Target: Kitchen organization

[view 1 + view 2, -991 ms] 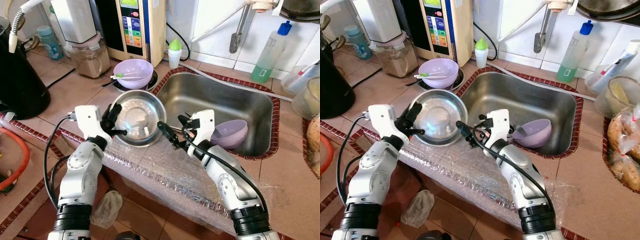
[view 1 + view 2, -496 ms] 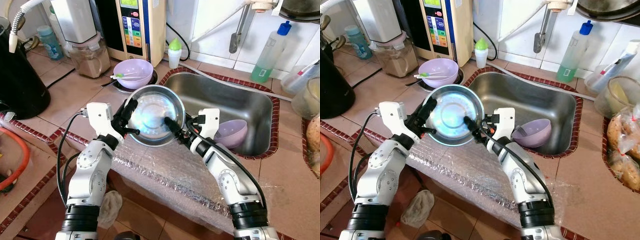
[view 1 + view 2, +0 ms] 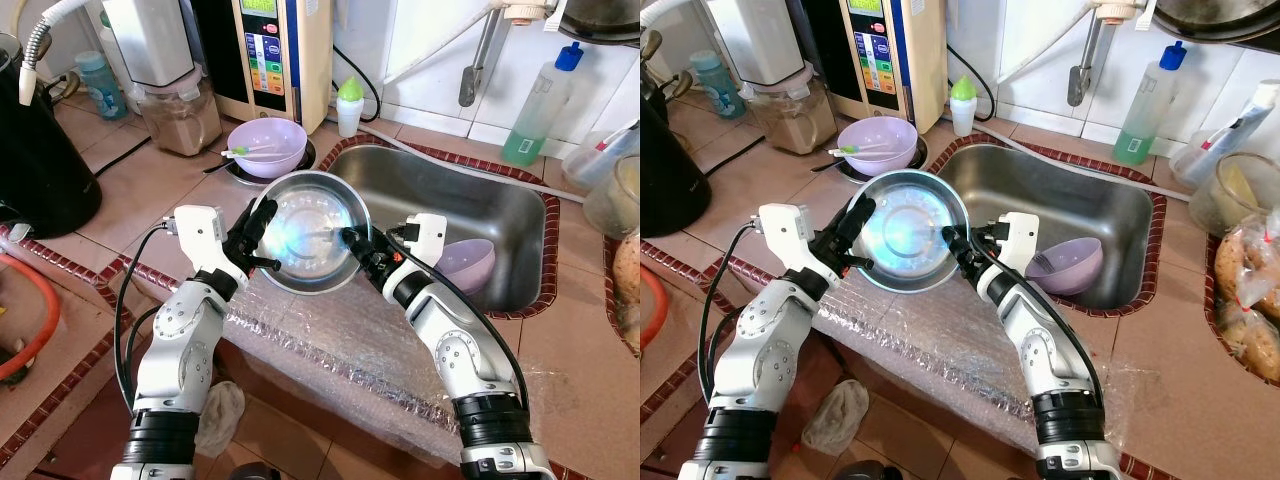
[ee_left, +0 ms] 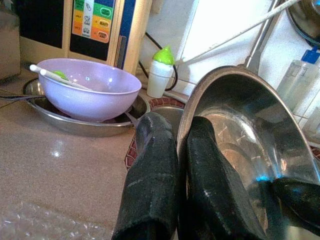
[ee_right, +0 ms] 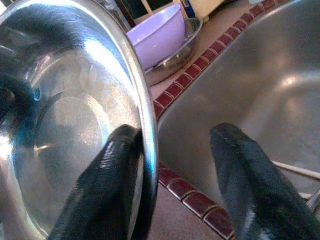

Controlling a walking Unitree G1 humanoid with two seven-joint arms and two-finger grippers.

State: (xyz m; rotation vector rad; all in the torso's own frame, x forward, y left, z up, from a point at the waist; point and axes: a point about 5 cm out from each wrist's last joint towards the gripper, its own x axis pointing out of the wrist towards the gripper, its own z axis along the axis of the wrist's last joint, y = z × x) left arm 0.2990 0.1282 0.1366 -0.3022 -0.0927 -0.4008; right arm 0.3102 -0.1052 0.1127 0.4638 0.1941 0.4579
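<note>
At centre frame, the steel bowl (image 3: 312,243) is held tilted above the desk (image 3: 120,200) edge, just left of the sink (image 3: 470,200). The left gripper (image 3: 258,240) fingers are clamped on its left rim. The right gripper (image 3: 362,250) fingers are spread, straddling the right rim. The bowl is judged rigid, light and slippery; it is best gripped at the rim.

wall (image 3: 420,45) – white tile | counter (image 3: 130,200) – tan tile, red-brick edging

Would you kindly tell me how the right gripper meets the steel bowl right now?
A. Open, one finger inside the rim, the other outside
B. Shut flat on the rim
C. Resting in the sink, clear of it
A: in the right wrist view the steel bowl's rim runs between the right gripper's spread fingers.
</note>
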